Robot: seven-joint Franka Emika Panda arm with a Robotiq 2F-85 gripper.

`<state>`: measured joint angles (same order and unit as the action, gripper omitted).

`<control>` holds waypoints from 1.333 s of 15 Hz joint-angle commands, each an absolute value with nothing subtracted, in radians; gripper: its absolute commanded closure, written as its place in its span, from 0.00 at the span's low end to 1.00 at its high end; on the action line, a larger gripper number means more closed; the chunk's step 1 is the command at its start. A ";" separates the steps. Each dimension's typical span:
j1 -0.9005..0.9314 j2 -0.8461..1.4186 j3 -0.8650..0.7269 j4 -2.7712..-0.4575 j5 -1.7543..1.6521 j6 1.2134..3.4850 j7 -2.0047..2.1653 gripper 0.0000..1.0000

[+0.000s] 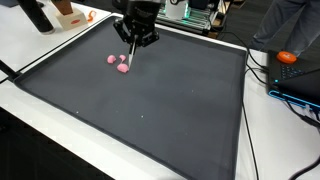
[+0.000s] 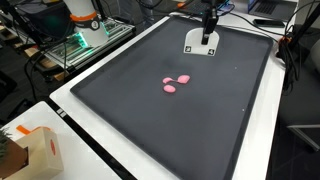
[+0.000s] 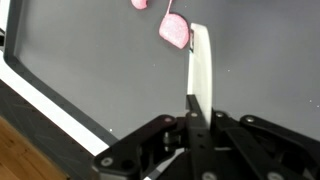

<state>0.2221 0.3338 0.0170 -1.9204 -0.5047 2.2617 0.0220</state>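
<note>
One broad white flat plate point(image 3: 201, 62), stiff-looking, is clamped in the jaws of the black gripper point(image 3: 190, 118); the jaws are closed down to the plate's thickness. Its long axis runs straight out ahead of the jaws. We note the nearer pink lump point(image 3: 173, 30), small and rounded, at the plate's far tip, offset slightly to one side of that axis. Contact or gap: we cannot tell from the wrist view. A second pink lump point(image 3: 139, 3) lies just beyond, further off-axis. In both exterior views three pink lumps sit on the black rubbery mat point(image 1: 180, 110), well in from its rim, with the gripper hanging above. The mat rests on the white surface point(image 1: 40, 140).
</note>
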 commanded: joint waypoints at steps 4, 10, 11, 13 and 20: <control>0.262 0.434 0.030 -1.780 -0.542 2.070 0.052 0.99; 0.297 0.525 0.029 -1.666 -0.559 1.907 0.062 0.99; 0.301 0.541 0.030 -1.648 -0.561 1.881 0.058 0.99; 0.309 0.573 0.031 -1.608 -0.559 1.835 0.049 0.99; 0.305 0.676 0.042 -1.439 -0.515 1.707 0.022 0.99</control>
<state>0.3029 0.6201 0.0384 -1.5319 -0.5292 1.7731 0.0338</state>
